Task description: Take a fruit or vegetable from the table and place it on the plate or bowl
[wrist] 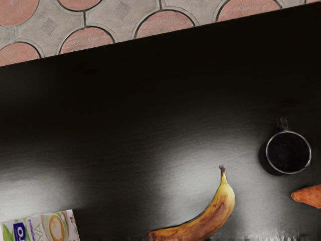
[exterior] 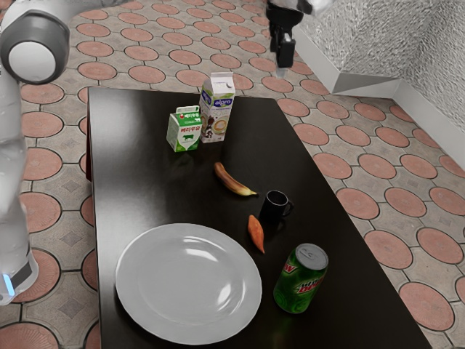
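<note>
So, labels first. The tall white carton [exterior: 217, 107] at the far end of the dark table [exterior: 145, 182] reads "alpro" in blue, with a coffee cup printed under it. Touching it on the exterior view's left is a shorter green and white milk carton [exterior: 184, 129] with a cow on it and some red writing I can't make out. The green soda can [exterior: 301, 280] at the near end says "Mtn Dew" in white and red.

The black two-finger pincer [exterior: 283, 65] hangs up high past the far edge of the table, over the red tiled floor [exterior: 378, 182], on the exterior view's right of the cartons. Honestly I can't tell if it's wide or narrow from this angle, and it holds nothing I can see.

The brown-spotted yellow banana [exterior: 234, 181] lies flat mid-table, well apart from the pincer and nearer the camera than the cartons. The short orange carrot [exterior: 256, 233] lies a bit closer still, near the rim of the big white round plate [exterior: 188, 282]. The plate has nothing on it.

The small black mug [exterior: 275, 207] stands just beside the banana's tip and the carrot's top end, so it's crowding both. The can stands beside the plate on the exterior view's right.

The wrist view looks down on the banana [wrist: 205, 221], the mug [wrist: 287, 152], one end of the carrot [wrist: 307, 196] and a corner of the alpro carton [wrist: 42, 228].
</note>
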